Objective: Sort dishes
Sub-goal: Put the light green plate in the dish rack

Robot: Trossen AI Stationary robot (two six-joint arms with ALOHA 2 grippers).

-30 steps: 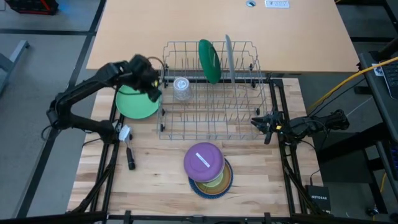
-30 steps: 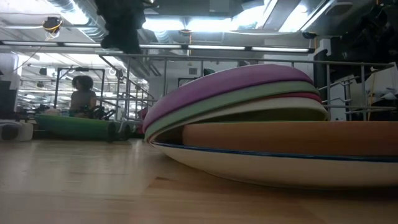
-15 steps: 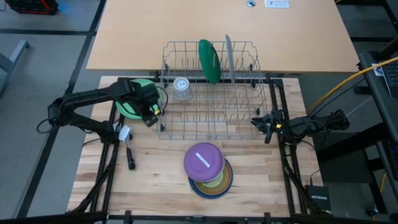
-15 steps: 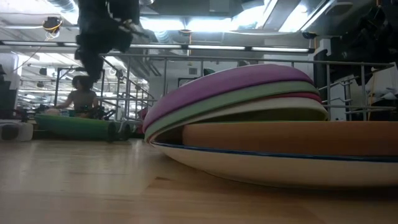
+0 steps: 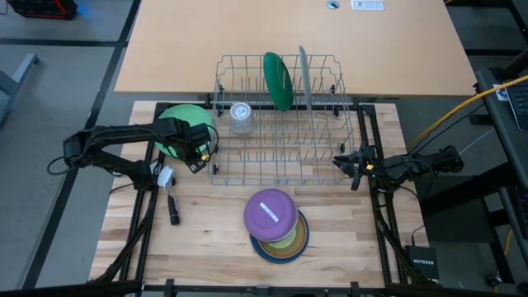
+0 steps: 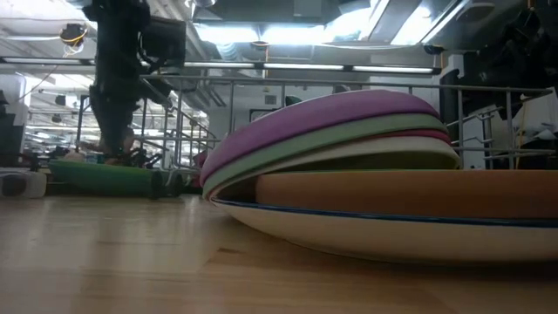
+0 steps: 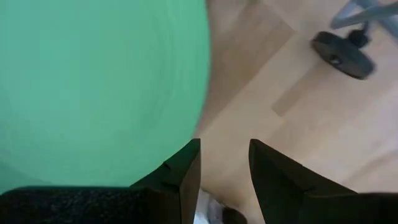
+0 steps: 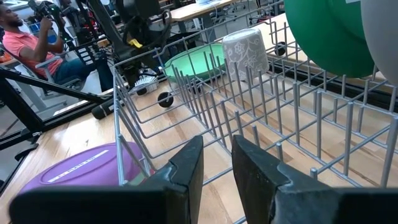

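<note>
A green plate (image 5: 180, 124) lies flat on the table, left of the wire rack (image 5: 280, 124). My left gripper (image 5: 191, 147) points straight down just above the plate's near right rim (image 7: 199, 93). It is open, with nothing between the fingers (image 7: 186, 168). A green plate (image 5: 278, 80) and a grey plate (image 5: 303, 74) stand upright in the rack, next to a clear cup (image 5: 241, 115). A stack of dishes (image 5: 279, 235), topped by a purple bowl (image 5: 270, 213), sits near the front edge. My right gripper (image 5: 343, 162) waits level at the rack's right side, slightly open.
A dish brush with a black handle (image 5: 173, 208) and a white head lies on the table near the left arm's base. A person (image 8: 37, 43) sits beyond the table. Bare wood shows in front of the rack, left of the stack.
My left gripper has come down from above the rack's left end, moving toward the table's near edge. It has tipped until it points straight down over the green plate's rim. The plate and the other dishes have stayed where they were.
</note>
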